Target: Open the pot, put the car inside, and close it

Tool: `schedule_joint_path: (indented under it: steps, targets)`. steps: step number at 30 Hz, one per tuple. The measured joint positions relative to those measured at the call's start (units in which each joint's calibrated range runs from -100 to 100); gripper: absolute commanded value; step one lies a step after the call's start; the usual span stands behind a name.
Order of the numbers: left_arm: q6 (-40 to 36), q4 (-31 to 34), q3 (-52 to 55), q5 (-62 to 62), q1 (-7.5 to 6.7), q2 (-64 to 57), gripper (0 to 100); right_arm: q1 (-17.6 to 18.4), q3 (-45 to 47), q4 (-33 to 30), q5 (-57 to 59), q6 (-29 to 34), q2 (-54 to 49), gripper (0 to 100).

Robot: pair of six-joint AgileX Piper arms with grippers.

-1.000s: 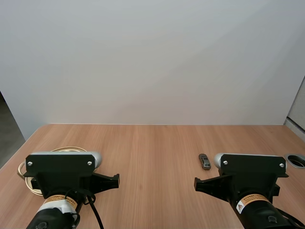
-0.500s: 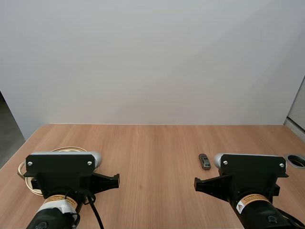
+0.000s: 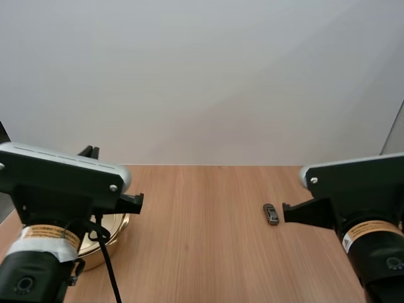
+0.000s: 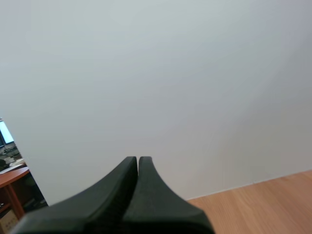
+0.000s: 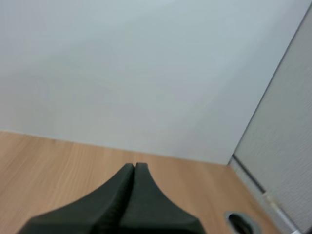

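A small dark grey toy car lies on the wooden table, right of the middle. A gold pot stands at the left, mostly hidden under my left arm, so its lid cannot be made out. My left gripper is shut on nothing, its fingers forming one dark wedge aimed at the white wall above the table's far edge. My right gripper is likewise shut on nothing and held above the table, pointing toward the far right corner. In the high view my right arm sits just right of the car.
A round cable hole is set in the table near its far right corner. A white wall closes off the far edge. Bare wood stretches between the pot and the car.
Both arms have lifted and tipped upward from their low rest pose. More of the gold pot now shows under the left arm. The car has not moved.
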Motion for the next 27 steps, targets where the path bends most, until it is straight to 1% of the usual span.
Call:
schedule_joint_path:
  steps: [2, 3, 4, 5, 8, 13, 14, 17, 19, 22, 25, 27]
  targets:
    - [-0.9, 1.77, -4.67, 5.48, 0.0, 0.13, 3, -0.26, -4.16, -1.19, 2.41, 0.0, -0.04, 0]
    - [-0.61, 3.59, -8.4, 10.71, 0.0, 0.25, 3, -0.26, -6.29, -1.25, 2.58, 0.0, -0.04, 0]
    - [-0.61, 4.52, -10.12, 12.66, 0.0, 0.37, 3, -0.26, -8.83, -0.96, 2.58, -0.37, -0.04, 0]
    - [-0.93, 5.52, -12.25, 15.45, 0.0, 0.87, 0, -0.26, -10.51, -0.83, 2.58, -0.86, -0.04, 0]
    - [-1.76, 7.61, -18.53, 22.22, 0.0, 3.93, 0, 0.33, -15.83, -0.2, 0.21, -4.07, 0.67, 0]
    - [1.4, 9.18, -28.6, 33.08, 0.0, 13.42, 0, 2.46, -17.35, 4.55, 0.8, -11.88, 6.87, 0]
    - [2.13, 9.18, -30.29, 35.65, 0.27, 15.03, 0, 2.75, -17.35, 5.45, 0.96, -13.09, 8.02, 0]
    - [3.76, 9.06, -36.58, 42.99, 1.97, 21.01, 0, 3.25, -17.35, 7.8, 3.36, -17.35, 11.86, 0]
    - [5.85, 7.19, -40.8, 47.49, 3.5, 24.97, 0, 3.33, -17.35, 8.88, 5.04, -19.11, 13.91, 0]
    - [10.27, 2.37, -46.49, 53.82, 5.84, 30.54, 0, 3.48, -17.35, 11.06, 6.7, -19.83, 15.78, 0]
    - [14.08, -2.64, -49.52, 57.73, 8.03, 36.11, 0, 3.66, -17.35, 13.48, 9.92, -19.83, 15.9, 0]
    - [15.54, -5.78, -49.88, 59.21, 9.07, 40.09, 0, 4.23, -17.23, 14.99, 11.95, -19.83, 15.9, 0]
